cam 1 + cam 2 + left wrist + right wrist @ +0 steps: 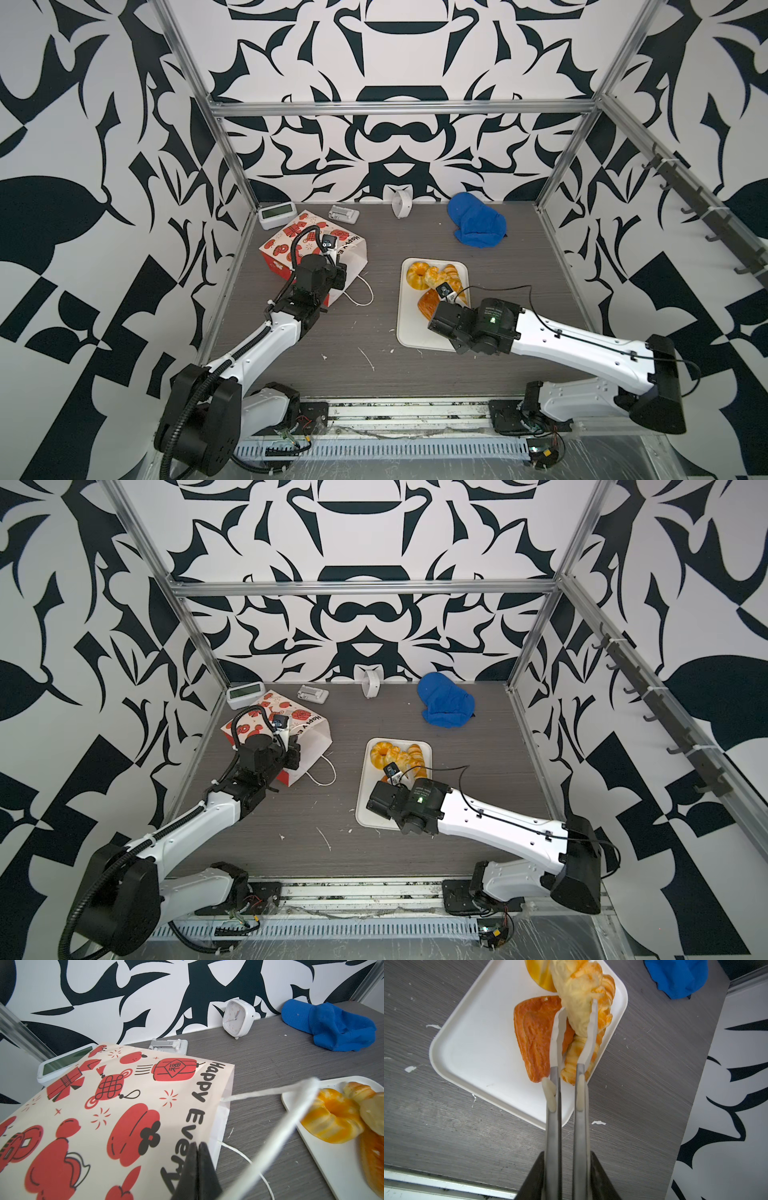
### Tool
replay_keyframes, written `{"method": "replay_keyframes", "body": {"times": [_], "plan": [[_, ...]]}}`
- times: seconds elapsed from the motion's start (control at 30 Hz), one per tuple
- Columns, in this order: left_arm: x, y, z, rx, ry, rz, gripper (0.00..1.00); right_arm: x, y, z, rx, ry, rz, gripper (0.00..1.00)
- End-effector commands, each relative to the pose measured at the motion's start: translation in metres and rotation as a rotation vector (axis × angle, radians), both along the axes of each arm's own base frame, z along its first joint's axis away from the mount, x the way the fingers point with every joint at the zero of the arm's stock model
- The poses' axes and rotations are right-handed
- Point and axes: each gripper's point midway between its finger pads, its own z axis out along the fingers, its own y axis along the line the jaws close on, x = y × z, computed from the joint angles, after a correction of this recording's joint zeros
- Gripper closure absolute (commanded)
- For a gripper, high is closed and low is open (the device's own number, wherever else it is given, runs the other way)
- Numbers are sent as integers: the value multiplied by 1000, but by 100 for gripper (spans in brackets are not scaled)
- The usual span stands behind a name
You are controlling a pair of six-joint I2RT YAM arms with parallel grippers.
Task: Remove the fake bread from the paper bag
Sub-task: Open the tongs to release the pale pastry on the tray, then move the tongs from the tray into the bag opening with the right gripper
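One likely-soft braided bun [577, 1001] is below part-open tongs [553, 1093] clamped in right tool [566, 1154]; paper bag [104, 1115], nine o'clock, pinched by closed left tool [197, 1145].

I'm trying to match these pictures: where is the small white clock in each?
Top view: white clock at the back wall, centre.
Top view: clock, same place.
Left wrist: clock by the wall, past the paper bag.
Right wrist: not in it.
Shared landmark: blue cloth, seen in all four.
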Motion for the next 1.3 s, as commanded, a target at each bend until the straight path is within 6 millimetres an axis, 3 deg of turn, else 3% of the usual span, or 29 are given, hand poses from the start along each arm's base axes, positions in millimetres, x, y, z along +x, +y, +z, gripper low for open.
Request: {"method": "replay_keyframes", "body": {"times": [0.0, 0.4, 0.6, 0.77, 0.93, 1.27], "plan": [[1, 1, 2, -13, -5, 7, 97, 15, 11, 32, 62, -119, 20, 68], [4, -1, 5, -12, -2, -1, 97, 16, 22, 31, 52, -116, 59, 70], [3, -1, 9, -11, -6, -3, 97, 13, 74, 48, 205, -150, 244, 70], [2, -1, 18, -13, -25, -4, 97, 9, 125, 49, 328, -144, 394, 70], [0, 1, 28, -5, -46, -6, 97, 12, 183, 36, 503, -180, 505, 72], [-4, 0, 42, 21, -85, -35, 98, 45, 254, 5, 573, -320, 566, 77]]}}
